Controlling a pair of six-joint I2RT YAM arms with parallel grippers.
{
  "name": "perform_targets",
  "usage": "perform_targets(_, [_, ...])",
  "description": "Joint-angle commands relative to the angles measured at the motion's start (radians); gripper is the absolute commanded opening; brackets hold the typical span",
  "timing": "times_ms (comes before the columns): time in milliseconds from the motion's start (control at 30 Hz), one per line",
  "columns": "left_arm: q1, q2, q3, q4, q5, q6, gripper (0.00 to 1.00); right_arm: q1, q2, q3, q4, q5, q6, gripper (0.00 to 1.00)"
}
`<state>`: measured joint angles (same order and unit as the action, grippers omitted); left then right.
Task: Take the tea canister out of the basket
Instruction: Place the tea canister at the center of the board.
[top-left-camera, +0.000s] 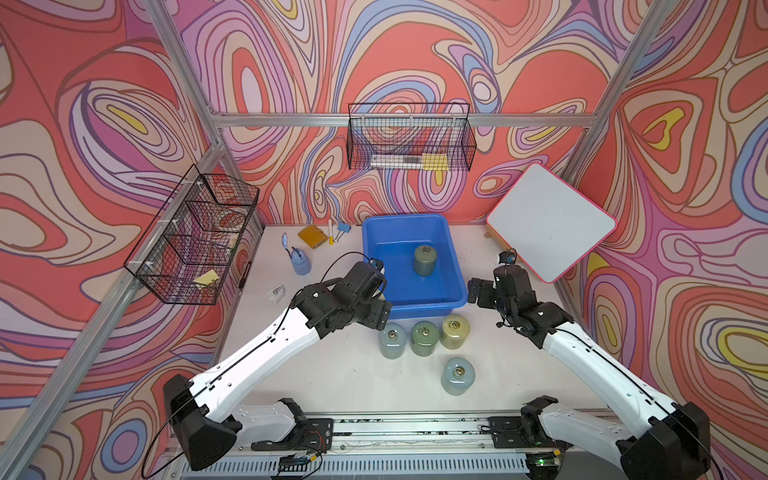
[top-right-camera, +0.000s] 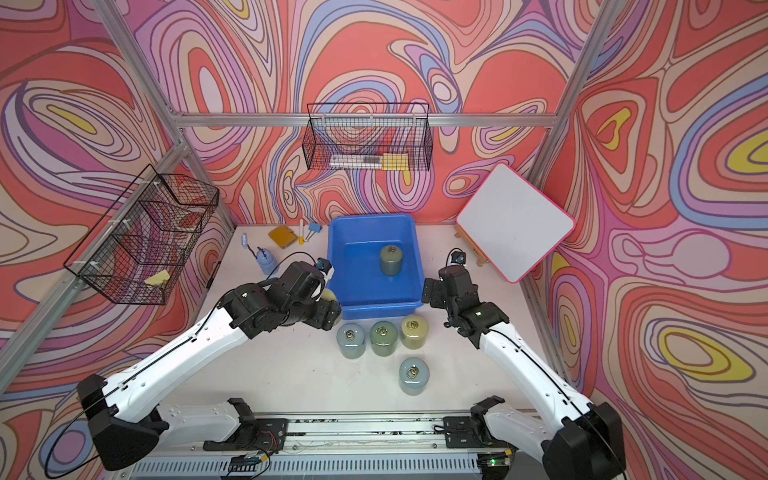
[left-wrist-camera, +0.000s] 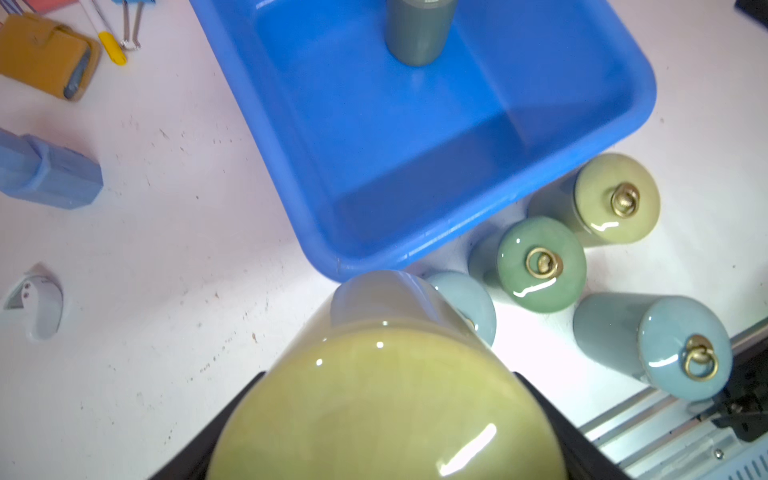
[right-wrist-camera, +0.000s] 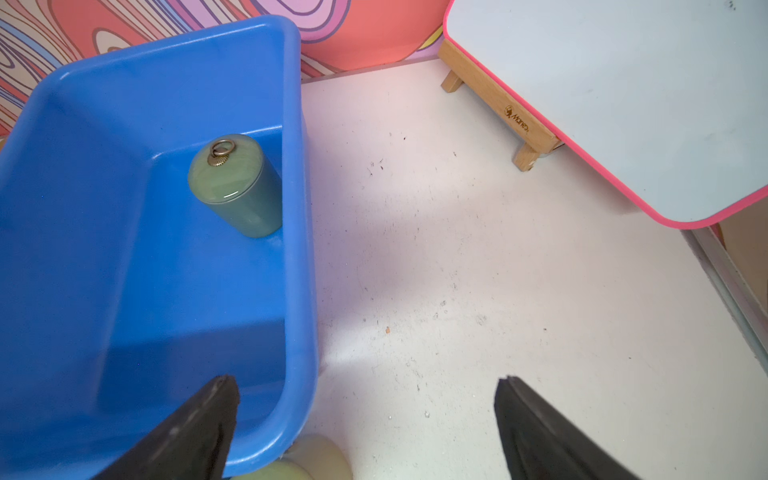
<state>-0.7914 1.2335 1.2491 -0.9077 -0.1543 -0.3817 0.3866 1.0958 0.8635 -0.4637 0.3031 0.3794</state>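
The blue basket (top-left-camera: 405, 218) (top-right-camera: 370, 218) stands at the back middle of the table. One grey-green tea canister (top-left-camera: 424, 260) (right-wrist-camera: 237, 187) with a brass ring stands upright inside it, towards the right wall. My left gripper (left-wrist-camera: 388, 386) is shut on a yellow-green tea canister (left-wrist-camera: 386, 407) (top-right-camera: 330, 296), held above the table just outside the basket's near left corner (left-wrist-camera: 332, 266). My right gripper (right-wrist-camera: 368, 386) (top-left-camera: 473, 291) hangs open and empty by the basket's near right corner, one finger over the rim (right-wrist-camera: 299, 208).
Several tea canisters (top-left-camera: 391, 340) (top-left-camera: 424, 338) (top-left-camera: 455, 331) (top-left-camera: 458, 376) stand in front of the basket. A blue holder (top-left-camera: 300, 262), yellow wallet (top-left-camera: 312, 237) and white clip (top-left-camera: 276, 293) lie at the left. A tilted whiteboard (top-left-camera: 548, 222) stands at the back right. Wire baskets (top-left-camera: 195, 237) hang on the walls.
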Motion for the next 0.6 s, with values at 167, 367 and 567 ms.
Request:
perform_targets(167, [-0.078, -0.161, -0.175, -0.010, -0.065, -0.180, 0.48, -0.005, -0.010, -0.016, 0.008, 0.027, 0.007, 0.98])
perform_targets(367, [-0.141, -0.189, -0.314, 0.073, -0.065, -0.258, 0.47, -0.005, -0.012, -0.018, 0.008, 0.027, 0.009, 0.98])
perform_targets(567, [-0.220, -0.129, -0.416, 0.224, -0.046, -0.314, 0.46, -0.005, -0.005, -0.016, 0.010, 0.021, 0.008, 0.98])
